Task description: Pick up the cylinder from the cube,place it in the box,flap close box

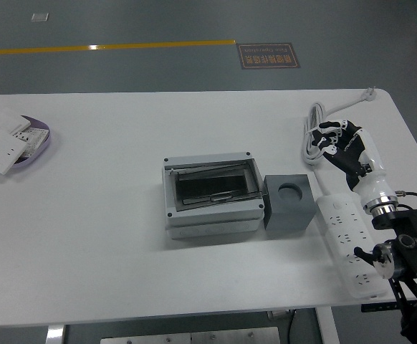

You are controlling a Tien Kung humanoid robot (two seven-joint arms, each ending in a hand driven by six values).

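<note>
White tabletop point(108, 272), rounded far-right corner; near edge runs along the bottom of the view.

Grey box point(211, 193) at centre, lid seemingly down, dark window panel in its top. Grey cube point(289, 202) touching or just beside the box's right side, round recess in its top face. Cylinder: not seen on the cube; the recess looks empty, though the view is too coarse to be sure, and nothing shows through the box window.

Right hand point(343, 147) over the right part of the tabletop, arm coming in from the lower right corner. Fingers point(328, 136) loosely curled, holding nothing, above a coiled white cable point(314, 125). White power strip point(350, 240) lies below the forearm, running toward the near right edge.

Far left edge: purple dish point(42, 140) with white switch plates point(1, 147) stacked on it, one overhanging the rim.

Open room: wide bare stretch between dish and box, and all along the near edge in front of the box. Right side crowded.
</note>
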